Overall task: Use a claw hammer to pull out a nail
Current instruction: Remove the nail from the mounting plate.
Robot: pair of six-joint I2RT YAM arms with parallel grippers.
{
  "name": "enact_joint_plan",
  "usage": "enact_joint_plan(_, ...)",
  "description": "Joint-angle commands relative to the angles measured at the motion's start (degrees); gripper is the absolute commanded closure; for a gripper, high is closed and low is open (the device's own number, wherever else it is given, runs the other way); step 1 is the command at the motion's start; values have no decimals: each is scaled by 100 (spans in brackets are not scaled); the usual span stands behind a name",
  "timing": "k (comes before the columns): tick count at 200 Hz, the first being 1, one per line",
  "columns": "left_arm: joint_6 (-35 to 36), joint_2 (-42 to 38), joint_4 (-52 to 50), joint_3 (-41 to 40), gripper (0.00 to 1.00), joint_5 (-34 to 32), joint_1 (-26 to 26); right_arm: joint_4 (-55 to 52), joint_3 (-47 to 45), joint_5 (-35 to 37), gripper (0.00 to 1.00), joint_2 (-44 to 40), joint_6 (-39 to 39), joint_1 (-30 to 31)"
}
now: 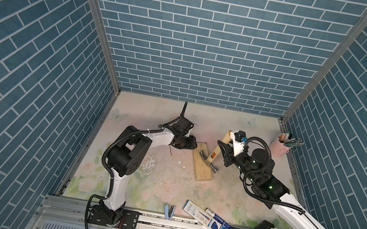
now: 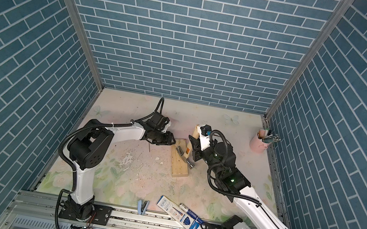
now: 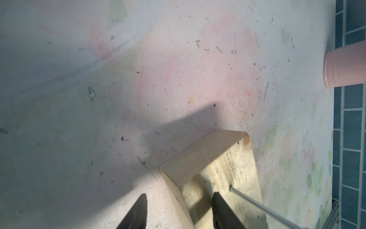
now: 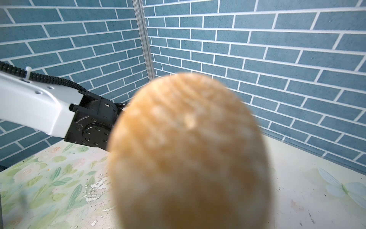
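Observation:
A pale wooden block [image 1: 201, 172] [image 2: 178, 164] lies mid-table. The claw hammer [image 1: 213, 154] [image 2: 187, 151] leans over it, its dark head and claw down on the block's top and its wooden handle rising to the far right. My right gripper [image 1: 221, 149] [image 2: 194, 145] is shut on that handle; in the right wrist view only the blurred handle butt [image 4: 188, 158] shows. The nail [image 3: 257, 204], a thin grey shaft, sticks out of the block's top [image 3: 237, 170]. My left gripper [image 3: 180, 198] [image 1: 193, 145] is open astride the block's far-left corner, one fingertip [image 3: 219, 206] over the top, the other beside it.
A pink cup [image 1: 280, 147] [image 3: 344, 67] of pens stands at the far right corner. A blue stapler [image 1: 169, 211] and blue-white pen boxes [image 1: 207, 220] lie at the front edge. A thin dark pin [image 1: 170, 150] lies left of the block. Brick-pattern walls enclose three sides.

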Motion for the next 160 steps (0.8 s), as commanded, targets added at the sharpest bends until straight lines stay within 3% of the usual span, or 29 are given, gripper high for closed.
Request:
enact_joint_plan(1,-3,261,-873,-332,47,-373,5,-454,-227,-126,100,23,336,12)
enact_joint_plan(160,-29,230,-894,-455,48,-399,10,-231,-801,-317,100,-345,446,14)
